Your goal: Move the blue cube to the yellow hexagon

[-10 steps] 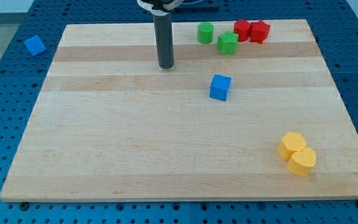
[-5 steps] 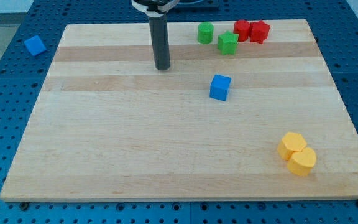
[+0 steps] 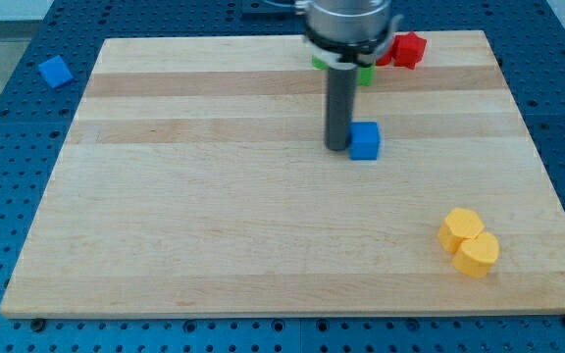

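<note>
The blue cube (image 3: pixel 365 140) sits on the wooden board (image 3: pixel 214 216), right of centre in its upper half. My tip (image 3: pixel 337 147) stands right against the cube's left side. Two yellow blocks lie touching near the board's lower right: the yellow hexagon (image 3: pixel 459 227) and a yellow heart (image 3: pixel 478 254) just below and right of it. The blue cube is well up and to the left of them.
A red star (image 3: pixel 409 49) lies near the board's top edge; another red block and two green blocks (image 3: pixel 365 74) beside it are mostly hidden behind the arm. A second blue block (image 3: pixel 55 71) lies off the board at the view's upper left.
My tip has swept right and down from the upper middle of the board to the blue cube's left side. The cube has shifted slightly right.
</note>
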Robot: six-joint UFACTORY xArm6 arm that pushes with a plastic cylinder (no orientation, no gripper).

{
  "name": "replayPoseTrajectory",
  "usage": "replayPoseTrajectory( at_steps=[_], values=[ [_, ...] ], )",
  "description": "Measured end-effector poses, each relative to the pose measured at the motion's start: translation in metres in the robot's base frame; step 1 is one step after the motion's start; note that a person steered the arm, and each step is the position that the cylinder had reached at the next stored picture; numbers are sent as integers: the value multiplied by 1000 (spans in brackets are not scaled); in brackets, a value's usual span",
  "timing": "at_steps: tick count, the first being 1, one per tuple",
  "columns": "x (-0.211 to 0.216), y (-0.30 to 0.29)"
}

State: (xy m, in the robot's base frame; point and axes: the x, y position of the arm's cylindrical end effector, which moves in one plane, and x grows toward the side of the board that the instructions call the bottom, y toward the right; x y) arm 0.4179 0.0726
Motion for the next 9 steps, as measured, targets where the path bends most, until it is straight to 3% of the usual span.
replayPoseTrajectory(
  at_steps=[1, 2, 4, 5, 6, 7, 8, 9],
  values=[
    [57, 62],
    [59, 55],
    [25, -21],
    [-3, -6],
    [-7, 46],
    [-2, 79],
    [39, 80],
    [37, 80]
  ],
)
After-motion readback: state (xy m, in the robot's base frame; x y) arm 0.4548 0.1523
